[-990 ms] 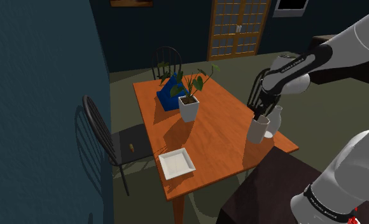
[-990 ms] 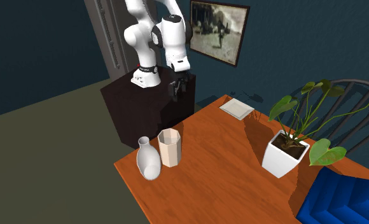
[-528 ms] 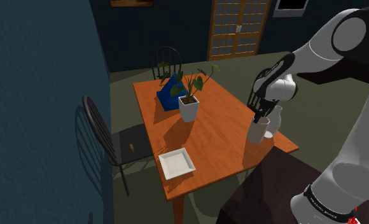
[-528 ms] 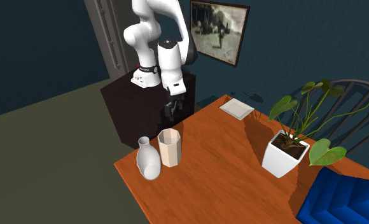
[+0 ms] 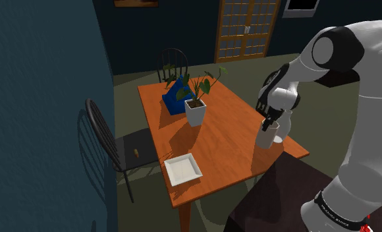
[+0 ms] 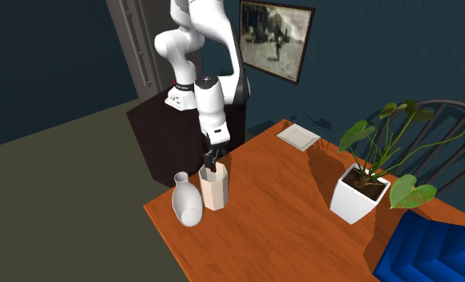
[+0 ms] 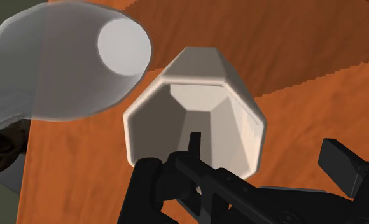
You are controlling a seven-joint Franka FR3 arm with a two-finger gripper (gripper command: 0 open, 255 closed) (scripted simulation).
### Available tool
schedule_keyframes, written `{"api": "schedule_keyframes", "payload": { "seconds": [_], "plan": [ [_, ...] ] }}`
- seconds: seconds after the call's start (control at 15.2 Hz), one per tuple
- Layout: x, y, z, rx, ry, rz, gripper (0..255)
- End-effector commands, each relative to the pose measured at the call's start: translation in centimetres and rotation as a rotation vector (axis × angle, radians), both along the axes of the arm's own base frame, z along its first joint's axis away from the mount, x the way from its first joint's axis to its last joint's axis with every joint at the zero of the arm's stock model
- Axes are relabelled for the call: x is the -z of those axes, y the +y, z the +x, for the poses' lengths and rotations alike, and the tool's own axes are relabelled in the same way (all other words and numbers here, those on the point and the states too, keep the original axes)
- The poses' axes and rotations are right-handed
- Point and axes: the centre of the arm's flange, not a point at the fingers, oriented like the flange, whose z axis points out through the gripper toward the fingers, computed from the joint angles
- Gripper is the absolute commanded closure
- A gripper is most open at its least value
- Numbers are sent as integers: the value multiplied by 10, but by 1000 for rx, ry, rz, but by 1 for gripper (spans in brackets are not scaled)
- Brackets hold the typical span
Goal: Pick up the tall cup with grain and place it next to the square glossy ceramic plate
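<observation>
The tall faceted beige cup (image 5: 265, 136) (image 6: 214, 190) (image 7: 196, 121) stands upright near the table's corner, close beside a white vase (image 6: 187, 201) (image 7: 56, 70). My black gripper (image 5: 270, 122) (image 6: 213, 163) (image 7: 247, 181) hangs right at the cup's rim, open. One finger (image 7: 150, 181) sits over the cup's mouth and the other finger (image 7: 344, 167) is outside its wall; neither clasps it. The square white plate (image 5: 183, 169) (image 6: 298, 137) lies flat near another table edge, far from the cup.
A potted plant in a white pot (image 5: 195, 111) (image 6: 359, 197) and a blue object (image 5: 176, 100) (image 6: 433, 248) stand on the orange table (image 5: 222, 142). Dark chairs (image 5: 104, 142) flank the table. My dark stand (image 6: 171, 132) is next to the cup's corner.
The arm has swung in and lowered: the gripper came down from above the stand to the cup's rim. Cup, vase and plate have not moved.
</observation>
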Motion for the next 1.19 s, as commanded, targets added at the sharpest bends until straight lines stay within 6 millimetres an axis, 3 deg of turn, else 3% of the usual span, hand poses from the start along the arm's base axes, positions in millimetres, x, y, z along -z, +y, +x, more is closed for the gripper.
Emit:
{"api": "schedule_keyframes", "payload": {
  "seconds": [0.0,0.2,0.73,0.79,1.12],
  "plan": [
    [11,-1,1,0,0,0,0],
    [30,-1,3,0,0,0,0],
    [30,-1,3,0,0,0,0],
    [30,-1,3,0,0,0,255],
    [30,-1,3,0,0,0,255]
  ]
}}
